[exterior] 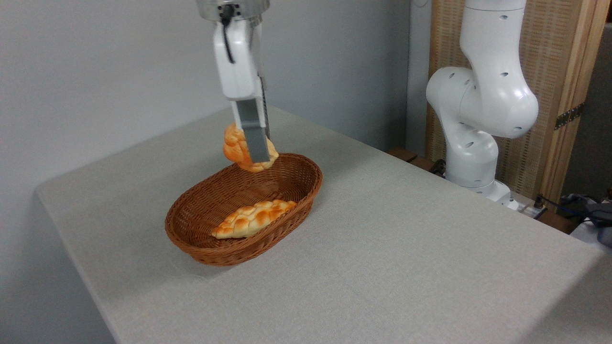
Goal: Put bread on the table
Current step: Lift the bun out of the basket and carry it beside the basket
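My gripper [258,155] hangs down from the top of the view, shut on the bread [237,148], a small round pale-golden bun with a lobed top. The bun is held in the air just above the far rim of the brown wicker basket [191,239]. The near grey finger covers part of the bun. The table [382,248] is covered in light grey-beige cloth and carries the basket at its left middle.
A longer braided, browner loaf [253,219] lies inside the basket. The white arm base [478,119] stands at the table's far right edge, before a wooden slatted screen [564,95]. Cables [578,208] lie at the right. A grey wall rises behind.
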Controlling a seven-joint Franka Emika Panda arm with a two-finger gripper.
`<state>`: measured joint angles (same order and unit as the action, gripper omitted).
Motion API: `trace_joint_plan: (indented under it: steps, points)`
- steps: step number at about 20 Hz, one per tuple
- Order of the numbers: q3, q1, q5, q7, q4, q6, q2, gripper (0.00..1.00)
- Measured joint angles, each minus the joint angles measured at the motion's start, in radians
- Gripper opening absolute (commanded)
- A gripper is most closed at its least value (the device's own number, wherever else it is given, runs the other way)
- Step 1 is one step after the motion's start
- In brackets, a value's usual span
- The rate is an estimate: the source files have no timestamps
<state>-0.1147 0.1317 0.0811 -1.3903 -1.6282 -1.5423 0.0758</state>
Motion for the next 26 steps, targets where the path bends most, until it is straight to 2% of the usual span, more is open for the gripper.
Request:
trace_joint_plan:
  steps: [3,7,8,10,12,17,21,23,26]
  points:
    - [-0.066,-0.001,0.044,0.084,0.009,0.0,0.003,0.55]
    - [-0.101,-0.002,0.111,0.185,0.013,0.0,0.005,0.59]
    - [-0.101,-0.001,0.114,0.209,0.013,0.0,0.005,0.64]
    - [-0.1,0.004,0.115,0.267,0.013,0.0,0.005,0.67]
    - [-0.098,0.007,0.115,0.296,0.013,0.0,0.005,0.77]
    - [-0.105,0.005,0.115,0.306,0.013,0.001,0.005,0.94]
    - [-0.133,-0.004,0.115,0.306,0.013,0.003,0.005,0.95]
    - [-0.135,-0.004,0.115,0.306,0.013,0.003,0.005,1.0]
    - [-0.135,-0.004,0.115,0.306,0.013,0.003,0.005,1.0]
